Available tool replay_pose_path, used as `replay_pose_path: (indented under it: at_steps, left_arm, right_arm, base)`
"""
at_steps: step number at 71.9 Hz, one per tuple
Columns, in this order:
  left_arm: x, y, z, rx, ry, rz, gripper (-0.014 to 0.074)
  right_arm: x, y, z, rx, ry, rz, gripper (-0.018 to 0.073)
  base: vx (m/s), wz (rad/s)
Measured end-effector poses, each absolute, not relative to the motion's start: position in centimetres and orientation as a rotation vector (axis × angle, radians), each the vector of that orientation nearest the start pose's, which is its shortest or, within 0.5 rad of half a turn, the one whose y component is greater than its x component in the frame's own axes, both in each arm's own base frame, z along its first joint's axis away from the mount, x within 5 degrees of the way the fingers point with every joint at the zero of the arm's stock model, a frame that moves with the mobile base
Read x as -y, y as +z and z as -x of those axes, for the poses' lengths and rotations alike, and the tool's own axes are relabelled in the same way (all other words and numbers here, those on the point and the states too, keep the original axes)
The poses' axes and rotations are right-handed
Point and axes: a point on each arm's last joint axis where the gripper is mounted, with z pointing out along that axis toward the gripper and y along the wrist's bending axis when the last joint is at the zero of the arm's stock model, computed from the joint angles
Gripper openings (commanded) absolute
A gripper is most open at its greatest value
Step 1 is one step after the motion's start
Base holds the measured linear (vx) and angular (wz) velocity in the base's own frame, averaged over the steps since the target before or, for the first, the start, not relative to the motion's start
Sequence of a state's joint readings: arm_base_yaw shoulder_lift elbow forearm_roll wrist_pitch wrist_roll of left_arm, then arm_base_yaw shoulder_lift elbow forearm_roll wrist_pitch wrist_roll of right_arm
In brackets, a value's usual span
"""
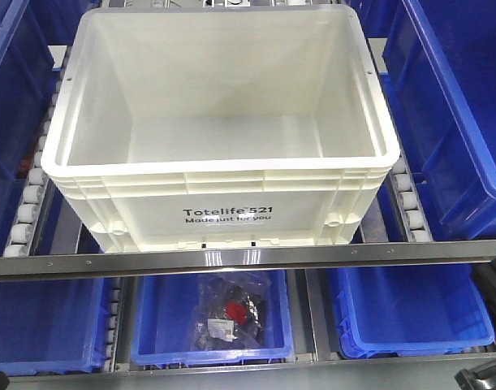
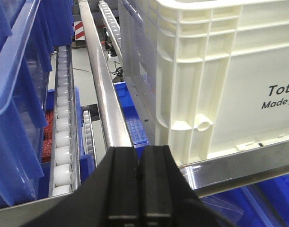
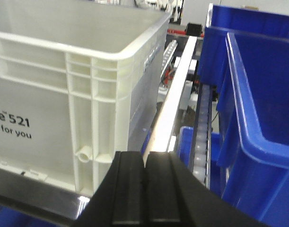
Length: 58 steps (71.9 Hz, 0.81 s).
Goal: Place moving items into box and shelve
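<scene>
The left black two-fingered gripper [image 2: 139,184] has its flat fingers pressed together, pads meeting with no gap, holding nothing. The right black two-fingered gripper [image 3: 145,189] stands the same way, fingers closed against each other and empty. Both point forward, roughly level.

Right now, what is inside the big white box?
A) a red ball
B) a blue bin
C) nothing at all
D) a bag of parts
C: the front view looks straight down into the white box and shows only its bare floor; the bag of parts lies in a blue bin on the level below.
</scene>
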<state>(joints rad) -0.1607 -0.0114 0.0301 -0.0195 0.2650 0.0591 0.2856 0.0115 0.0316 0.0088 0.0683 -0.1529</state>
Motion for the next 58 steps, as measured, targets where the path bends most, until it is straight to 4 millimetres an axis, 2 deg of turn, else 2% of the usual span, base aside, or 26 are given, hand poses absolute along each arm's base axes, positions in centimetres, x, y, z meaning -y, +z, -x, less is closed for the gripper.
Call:
replay_pose_path:
  at_steps: [58]
  left_arm:
    - [0.93, 17.91, -5.41, -1.764, -0.092, -0.182, -0.0007]
  right_arm:
    - [-1.61, 19.58, -5.48, -1.550, 0.115, 0.335, -0.0008]
  base:
    - [0.00, 0.00]
